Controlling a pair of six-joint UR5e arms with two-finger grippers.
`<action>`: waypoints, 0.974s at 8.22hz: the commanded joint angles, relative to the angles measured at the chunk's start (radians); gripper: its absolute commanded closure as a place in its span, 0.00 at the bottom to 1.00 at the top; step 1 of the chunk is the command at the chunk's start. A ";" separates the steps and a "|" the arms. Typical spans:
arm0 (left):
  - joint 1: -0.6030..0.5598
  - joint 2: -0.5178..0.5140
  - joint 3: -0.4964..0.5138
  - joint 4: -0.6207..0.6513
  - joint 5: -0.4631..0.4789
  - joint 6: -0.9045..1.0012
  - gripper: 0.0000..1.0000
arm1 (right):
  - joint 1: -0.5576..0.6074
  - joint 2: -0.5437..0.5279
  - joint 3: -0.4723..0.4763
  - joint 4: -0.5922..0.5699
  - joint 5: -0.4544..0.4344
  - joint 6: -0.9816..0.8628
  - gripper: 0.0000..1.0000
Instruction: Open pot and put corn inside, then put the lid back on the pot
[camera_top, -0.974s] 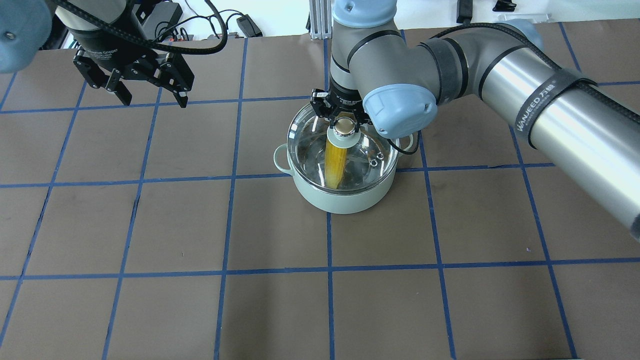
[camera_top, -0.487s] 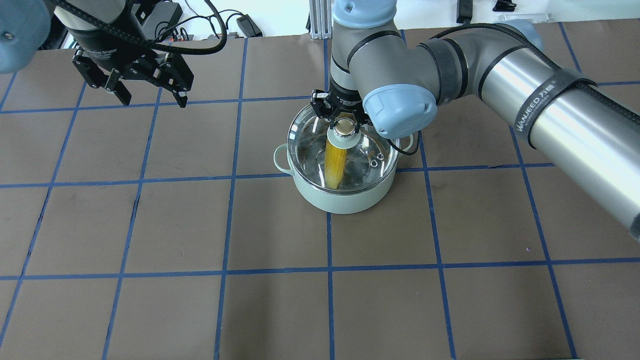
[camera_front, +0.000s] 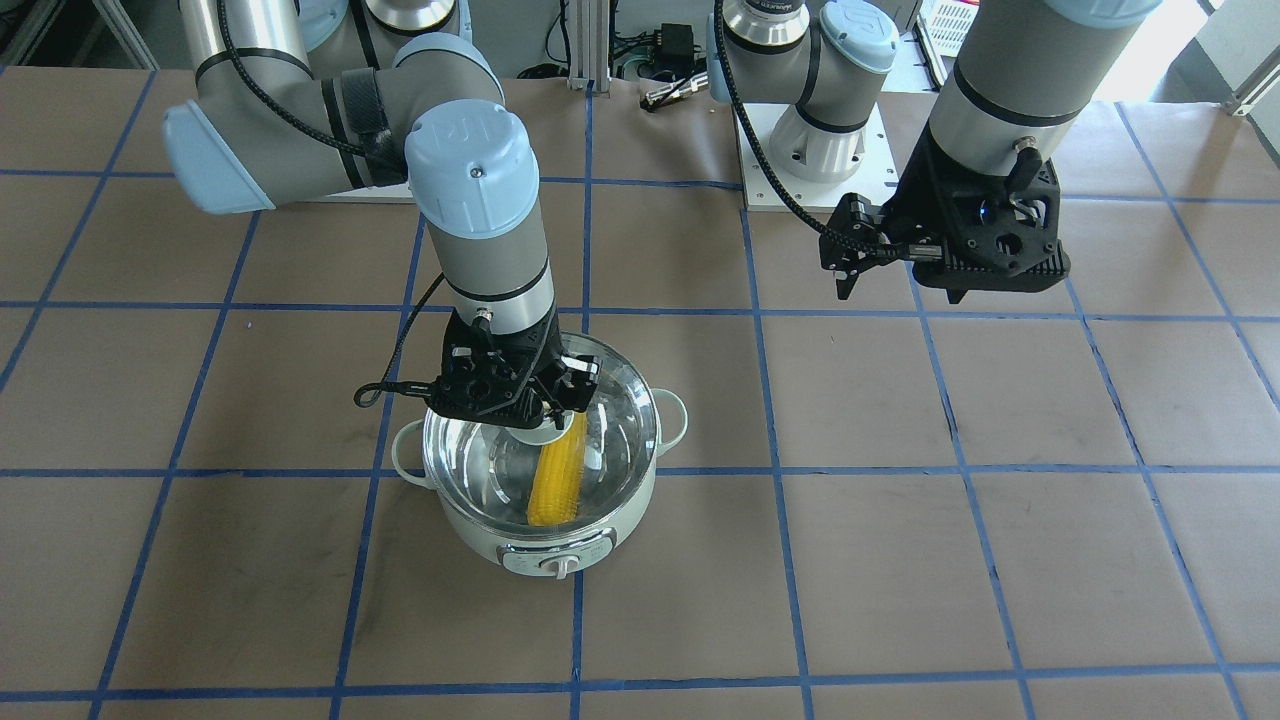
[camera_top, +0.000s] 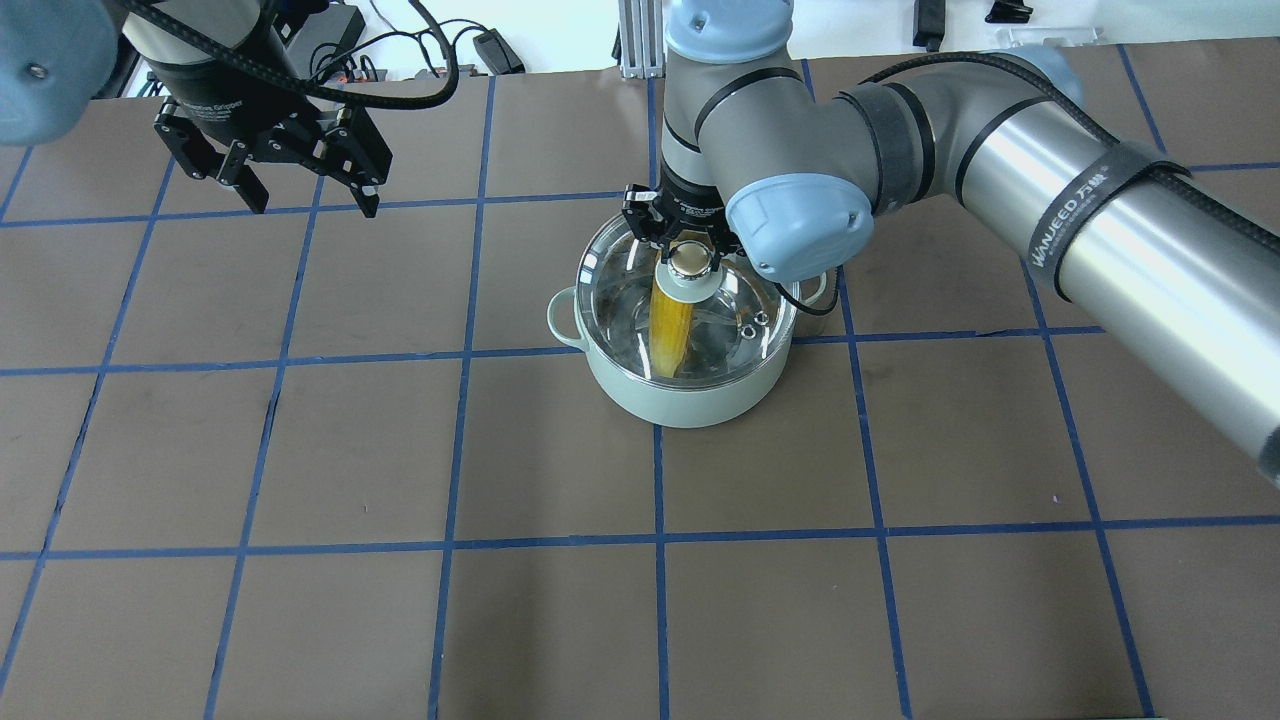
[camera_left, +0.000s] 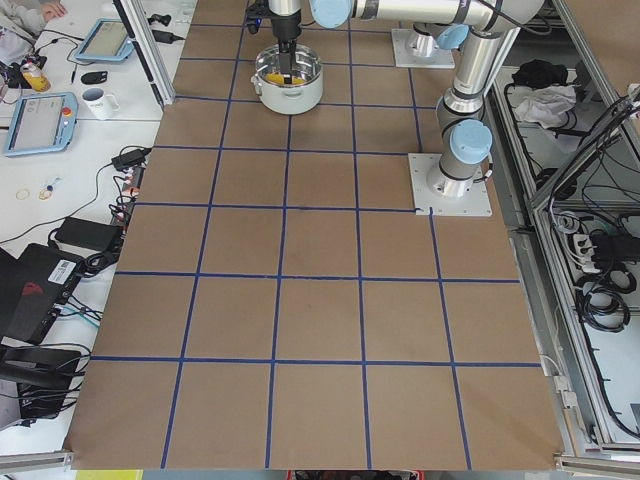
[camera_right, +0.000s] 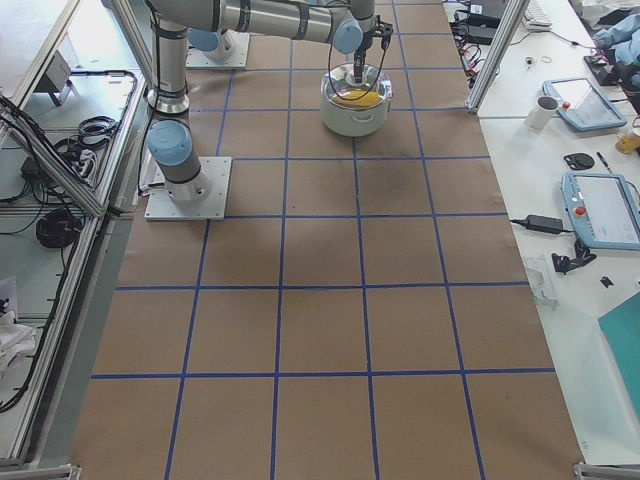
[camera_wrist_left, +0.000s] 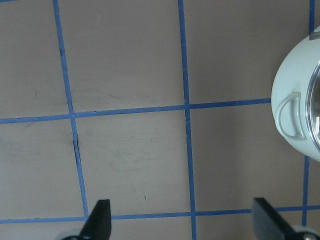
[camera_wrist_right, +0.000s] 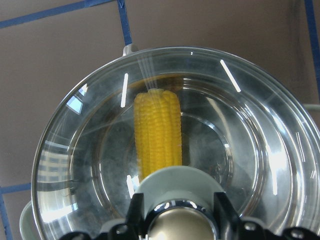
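Lid (camera_top: 620, 300), pinched by R gripper (camera_top: 690, 258), seated on pot (camera_top: 690, 405) over corn (camera_top: 670, 330); L gripper (camera_top: 310, 205) spread, far left; release & lift-off judged next.

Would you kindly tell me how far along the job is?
Done: the corn lies inside the pot, with the lid over it. In hand: the right gripper clasps the knob. Remaining: release and withdraw. The left gripper hangs open, aside.

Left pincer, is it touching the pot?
Apart. The left wrist view shows the left pincer open over bare table, with the pot off to one side.
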 joint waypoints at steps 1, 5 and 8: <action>0.000 -0.004 -0.003 -0.001 0.004 0.001 0.00 | 0.000 0.001 0.000 0.003 -0.001 0.000 1.00; 0.000 -0.004 -0.004 0.007 0.003 -0.001 0.00 | -0.002 -0.008 0.000 0.004 -0.021 -0.014 0.00; 0.000 0.004 -0.007 0.004 0.004 0.001 0.00 | -0.038 -0.098 -0.012 0.041 -0.022 -0.032 0.00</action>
